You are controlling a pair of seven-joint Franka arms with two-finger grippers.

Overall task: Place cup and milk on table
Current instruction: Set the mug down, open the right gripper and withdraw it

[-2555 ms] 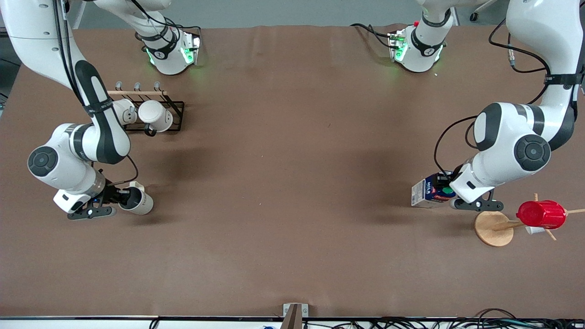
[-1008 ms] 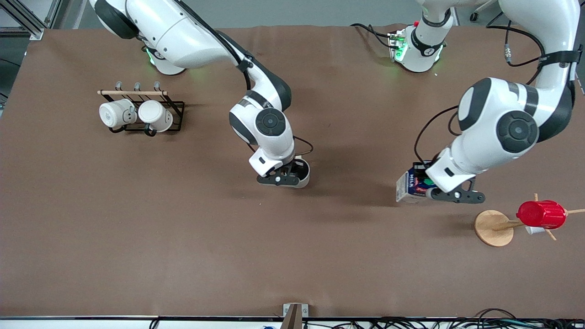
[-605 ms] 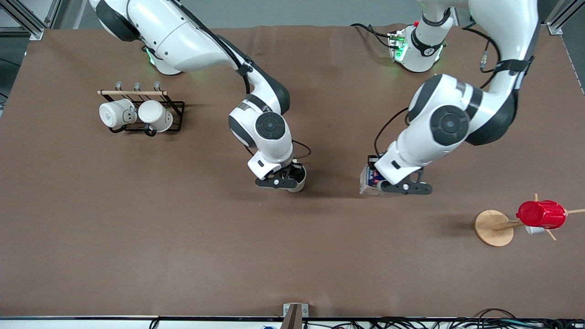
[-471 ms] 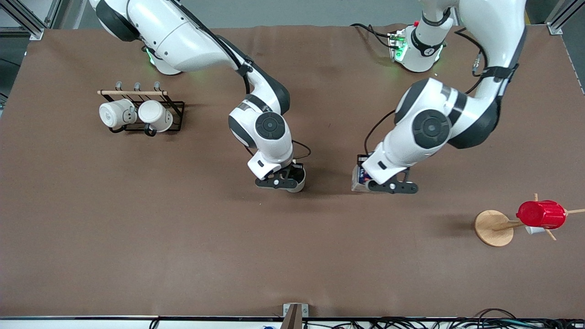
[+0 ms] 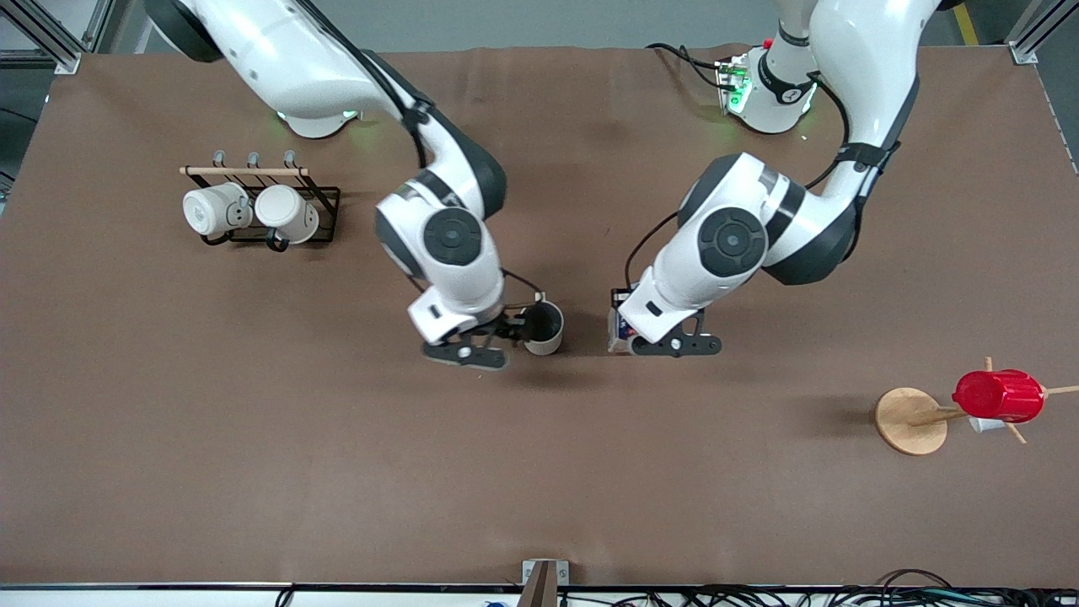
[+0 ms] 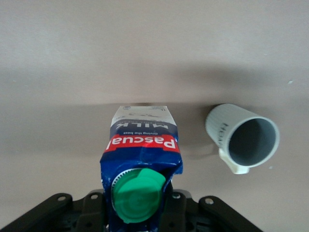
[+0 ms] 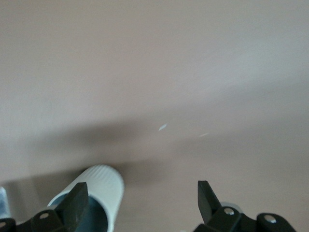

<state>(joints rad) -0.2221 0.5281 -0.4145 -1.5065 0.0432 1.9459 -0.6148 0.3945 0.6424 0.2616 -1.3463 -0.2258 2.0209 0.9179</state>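
Observation:
The cream-white cup [image 5: 544, 328] stands upright on the brown table [image 5: 539, 472] near its middle. My right gripper [image 5: 506, 334] is open beside it, toward the right arm's end; in the right wrist view the cup [image 7: 99, 195] lies by one finger of the open gripper [image 7: 140, 200]. My left gripper [image 5: 653, 337] is shut on the blue milk carton [image 5: 618, 324], upright beside the cup toward the left arm's end. The left wrist view shows the milk [image 6: 142, 154] with its green cap in my gripper [image 6: 140, 215], and the cup [image 6: 244, 140]. Whether the carton touches the table is hidden.
A black wire rack [image 5: 324, 215] with two white mugs stands toward the right arm's end. A wooden peg stand [image 5: 910, 420] carrying a ribbed red cup [image 5: 999, 395] stands toward the left arm's end. A metal bracket [image 5: 544, 575] sits at the table's near edge.
Both arms came to the table's middle. My right gripper set the cup upright, opened and drew back from it. My left gripper carried the milk toward the cup.

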